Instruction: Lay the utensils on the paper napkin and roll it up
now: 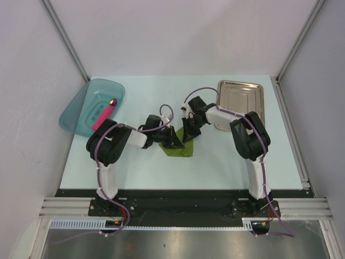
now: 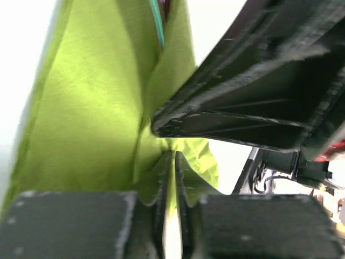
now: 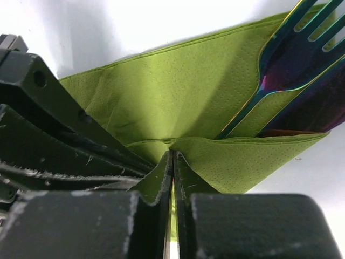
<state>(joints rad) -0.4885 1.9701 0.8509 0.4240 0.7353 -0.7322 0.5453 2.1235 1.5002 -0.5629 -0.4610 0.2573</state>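
The olive-green paper napkin [image 1: 182,148] lies mid-table, partly folded over the utensils. In the right wrist view an iridescent fork [image 3: 294,54] and a second dark purple utensil [image 3: 318,108] stick out from under a folded flap of the napkin [image 3: 183,97]. My right gripper [image 3: 173,152] is shut on the fold's edge. My left gripper [image 2: 173,154] pinches a raised crease of the napkin [image 2: 86,108], jaws almost together. A thin teal sliver of utensil [image 2: 158,24] shows in the fold. Both grippers [image 1: 173,141] [image 1: 188,135] meet over the napkin, nearly touching.
A teal translucent tub [image 1: 81,110] at the back left holds a thick pink bar [image 1: 103,116]. A silver metal tray [image 1: 241,100] sits at the back right. Grey walls close the table on three sides.
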